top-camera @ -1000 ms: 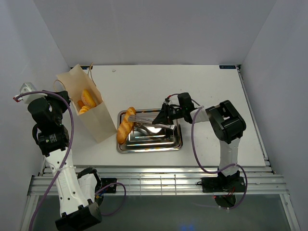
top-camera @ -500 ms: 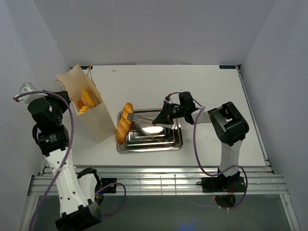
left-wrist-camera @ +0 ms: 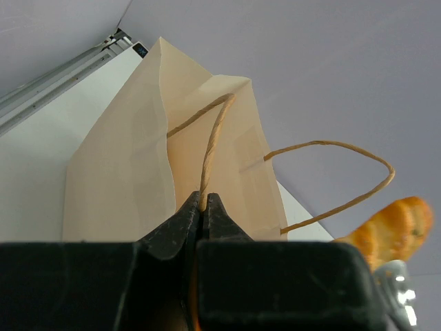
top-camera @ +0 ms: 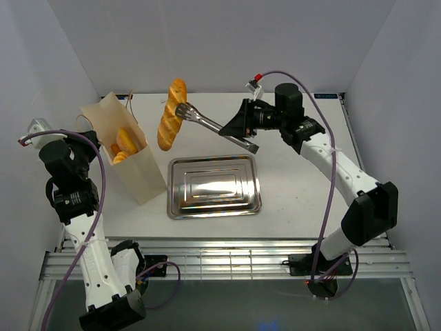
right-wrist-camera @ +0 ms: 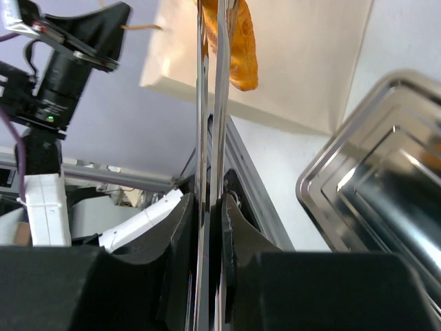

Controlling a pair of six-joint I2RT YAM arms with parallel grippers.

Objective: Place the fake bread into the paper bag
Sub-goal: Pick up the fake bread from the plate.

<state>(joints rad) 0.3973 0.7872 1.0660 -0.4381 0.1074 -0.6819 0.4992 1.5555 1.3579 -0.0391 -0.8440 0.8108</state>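
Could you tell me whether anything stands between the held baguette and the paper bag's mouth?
Nothing visible does: the baguette, gripped in the tongs, hangs right of the open top of the paper bag, bare gap between.

Bright even overhead light, soft faint shadows cast on white worktop, glare seen on steel tray, left gripper underexposed and slightly blurred up close, top view sharp

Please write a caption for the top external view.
Right pincer holds tongs gripping a baguette; left pincer pinches paper bag handle.
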